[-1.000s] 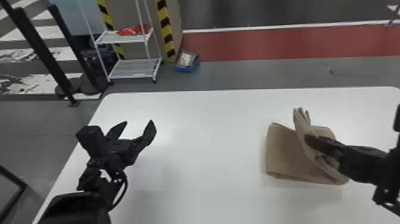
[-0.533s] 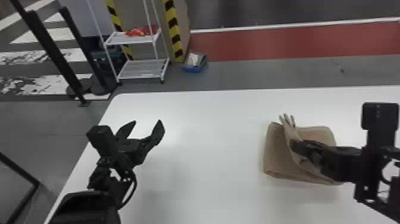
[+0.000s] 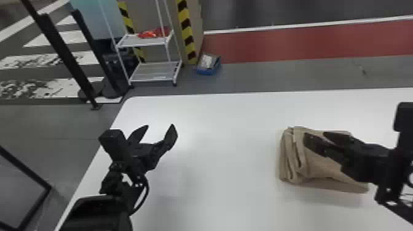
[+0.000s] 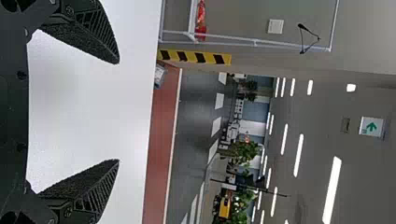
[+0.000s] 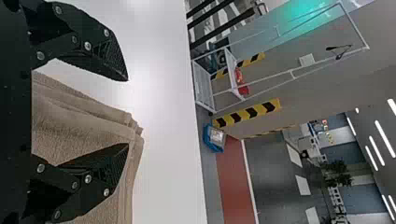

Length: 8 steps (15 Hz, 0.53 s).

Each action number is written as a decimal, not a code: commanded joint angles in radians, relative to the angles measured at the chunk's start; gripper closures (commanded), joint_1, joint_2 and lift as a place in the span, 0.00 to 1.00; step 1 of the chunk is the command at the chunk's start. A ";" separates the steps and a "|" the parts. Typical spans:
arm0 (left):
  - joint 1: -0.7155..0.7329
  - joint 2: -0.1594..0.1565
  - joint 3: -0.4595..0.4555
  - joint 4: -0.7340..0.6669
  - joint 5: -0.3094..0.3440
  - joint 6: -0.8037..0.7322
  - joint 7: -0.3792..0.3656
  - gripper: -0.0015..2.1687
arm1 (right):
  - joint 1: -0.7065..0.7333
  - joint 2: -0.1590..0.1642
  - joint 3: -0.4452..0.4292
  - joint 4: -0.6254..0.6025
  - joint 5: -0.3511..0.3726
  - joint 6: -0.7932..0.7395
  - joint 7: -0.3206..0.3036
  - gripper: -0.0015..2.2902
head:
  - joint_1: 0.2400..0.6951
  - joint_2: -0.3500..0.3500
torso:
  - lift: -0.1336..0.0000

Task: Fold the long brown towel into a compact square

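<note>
- A sign [image 4: 371, 126] with a green arrow shows in the left wrist view.
- The left arm comes in from the bottom edge of the head view; its end effector [image 3: 159, 125] is released, fingers spread above the white bench [image 3: 227, 147], pointing toward the far edge.
- The right arm enters from the right edge, its end effector [image 3: 315, 135] pointing left over the towel, fingers apart and unclenched.
- The brown towel [image 3: 319, 167] lies folded on the bench's right part, layers bunched along its left side.
</note>
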 commanded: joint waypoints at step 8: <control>0.011 0.000 0.008 -0.005 0.002 -0.005 -0.001 0.06 | -0.135 0.002 0.150 0.199 0.180 0.100 -0.026 0.88 | 1.00 0.77 | 0.06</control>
